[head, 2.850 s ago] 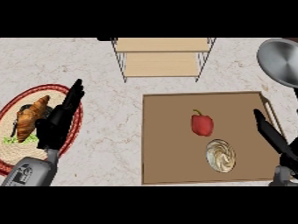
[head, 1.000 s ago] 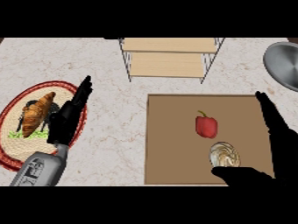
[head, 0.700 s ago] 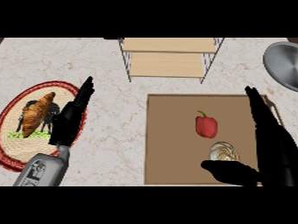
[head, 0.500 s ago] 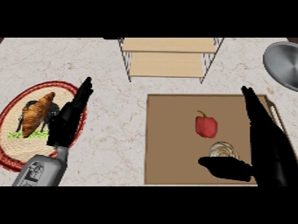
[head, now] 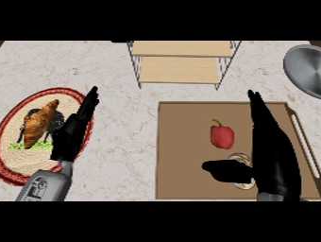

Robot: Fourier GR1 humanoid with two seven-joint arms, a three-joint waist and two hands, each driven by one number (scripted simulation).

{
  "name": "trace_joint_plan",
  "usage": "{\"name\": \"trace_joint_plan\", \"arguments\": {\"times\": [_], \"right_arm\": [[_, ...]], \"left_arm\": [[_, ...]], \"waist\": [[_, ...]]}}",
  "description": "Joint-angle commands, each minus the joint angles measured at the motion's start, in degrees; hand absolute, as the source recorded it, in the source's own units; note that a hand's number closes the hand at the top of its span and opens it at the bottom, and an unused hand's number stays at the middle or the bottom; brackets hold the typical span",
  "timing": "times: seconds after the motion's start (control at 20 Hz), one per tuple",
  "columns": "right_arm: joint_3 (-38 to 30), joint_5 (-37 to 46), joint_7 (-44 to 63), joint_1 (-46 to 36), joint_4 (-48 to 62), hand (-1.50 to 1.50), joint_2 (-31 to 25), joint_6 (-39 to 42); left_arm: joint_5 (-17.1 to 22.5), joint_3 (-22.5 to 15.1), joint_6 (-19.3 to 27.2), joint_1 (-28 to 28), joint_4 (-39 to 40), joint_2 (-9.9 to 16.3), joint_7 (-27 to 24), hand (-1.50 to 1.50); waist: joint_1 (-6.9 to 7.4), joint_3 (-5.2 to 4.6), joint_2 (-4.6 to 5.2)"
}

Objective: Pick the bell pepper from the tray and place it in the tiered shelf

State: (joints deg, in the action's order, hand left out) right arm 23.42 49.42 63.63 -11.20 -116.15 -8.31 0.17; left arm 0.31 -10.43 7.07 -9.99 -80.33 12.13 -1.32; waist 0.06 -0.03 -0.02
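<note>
A red bell pepper [head: 223,135] lies on the brown wooden tray [head: 181,160], near its middle. My right hand [head: 271,149] is over the tray just right of the pepper, open, fingers straight and pointing away, thumb stretched out left below the pepper; it does not touch the pepper. The tiered shelf [head: 182,64], light wood boards in a wire frame, stands at the back behind the tray. My left hand [head: 75,130] rests open at the left, over the edge of a woven plate.
A round pale object [head: 241,160] on the tray is mostly hidden by my right thumb. A woven red-rimmed plate [head: 6,163] at the left holds a croissant [head: 40,124] and greens. A grey metal pan [head: 318,71] sits at the back right.
My right hand has moved left and forward over the tray, closer to the pepper, now covering the round pale object. The left hand has barely shifted.
</note>
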Motion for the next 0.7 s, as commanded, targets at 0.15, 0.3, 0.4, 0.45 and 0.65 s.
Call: {"name": "trace_joint_plan", "arguments": {"times": [0.15,0.3,0.4,0.45,0.65], "right_arm": [[-2.0,2.5,4.5,-1.4,3.0,-1.50,4.0,4.4],[-5.3,0.8,1.8,-1.0,5.0,-1.50,3.9,4.8],[-3.1,2.9,1.9,1.3,4.3,-1.50,5.2,4.5],[-1.2,4.8,4.1,1.3,2.7,-1.50,6.6,5.5],[-5.4,3.9,1.1,-0.3,5.4,-1.50,6.8,7.0]], "left_arm": [[-1.5,1.4,0.0,-1.9,2.5,-2.0,-0.5,0.00],[-0.4,1.9,-1.9,0.4,-3.0,-0.2,2.8,0.00],[-1.7,1.2,-0.4,-0.7,-4.9,-1.5,5.8,0.00],[-2.3,1.5,-0.7,-2.6,-2.9,-1.9,5.4,0.00],[-3.2,1.8,-0.2,-2.2,-1.0,-4.1,3.4,0.00]], "waist": [[-0.11,0.01,0.04],[0.16,0.03,0.00],[0.07,0.04,-0.04],[-0.10,0.03,-0.04],[-0.11,0.02,0.02]]}}
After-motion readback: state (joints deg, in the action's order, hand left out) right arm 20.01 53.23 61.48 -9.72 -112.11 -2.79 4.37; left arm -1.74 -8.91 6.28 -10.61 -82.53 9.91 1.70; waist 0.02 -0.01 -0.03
